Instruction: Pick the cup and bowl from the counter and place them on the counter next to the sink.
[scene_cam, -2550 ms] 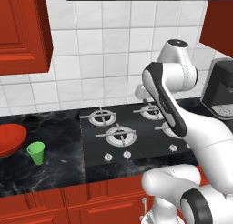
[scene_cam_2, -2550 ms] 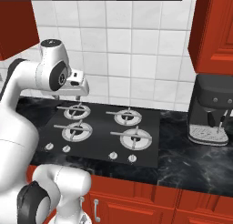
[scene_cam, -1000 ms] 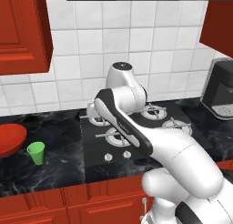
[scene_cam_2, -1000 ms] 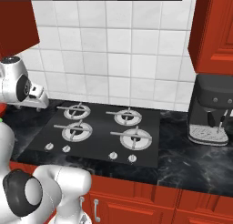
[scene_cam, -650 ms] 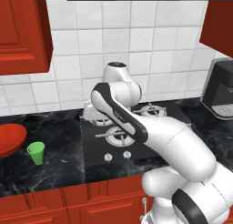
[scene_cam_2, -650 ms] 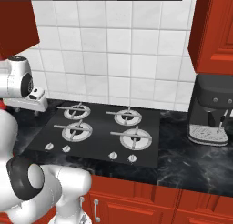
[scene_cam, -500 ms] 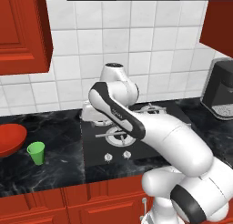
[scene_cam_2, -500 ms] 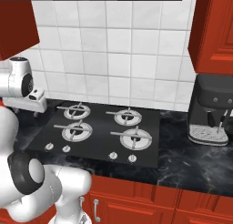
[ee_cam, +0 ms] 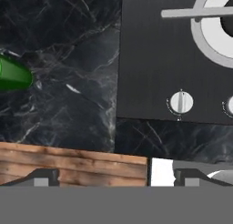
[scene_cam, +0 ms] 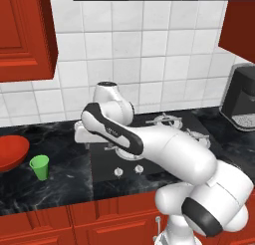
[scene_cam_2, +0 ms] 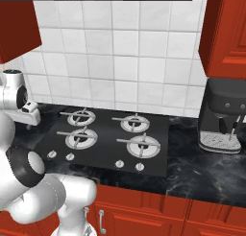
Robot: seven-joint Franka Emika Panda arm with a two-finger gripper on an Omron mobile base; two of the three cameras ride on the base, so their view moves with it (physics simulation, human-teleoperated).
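The green cup [scene_cam: 40, 167] stands upright on the black marble counter [scene_cam: 64, 182], just right of the red bowl [scene_cam: 10, 152] at the frame's left edge. My gripper [scene_cam: 85, 142] hangs above the counter at the stove's left edge, well right of the cup and touching neither. In the right base view the gripper [scene_cam_2: 30, 124] sits at the far left, beside the burners. In the hand view the cup [ee_cam: 13, 75] shows at the left edge over marble, and the gripper [ee_cam: 117, 176] is open with nothing between its widely spaced tips. The sink is out of view.
A black gas stovetop [scene_cam_2: 110, 139] with several burners and knobs lies right of the gripper. A dark coffee machine [scene_cam_2: 228, 117] stands at the far right of the counter. Red wall cabinets [scene_cam: 22, 35] hang above the bowl, over a white tiled wall.
The arm has swung left from above the stove's burners to the stove's left edge, closer to the cup. The gripper stays open. Cup and bowl have not moved.
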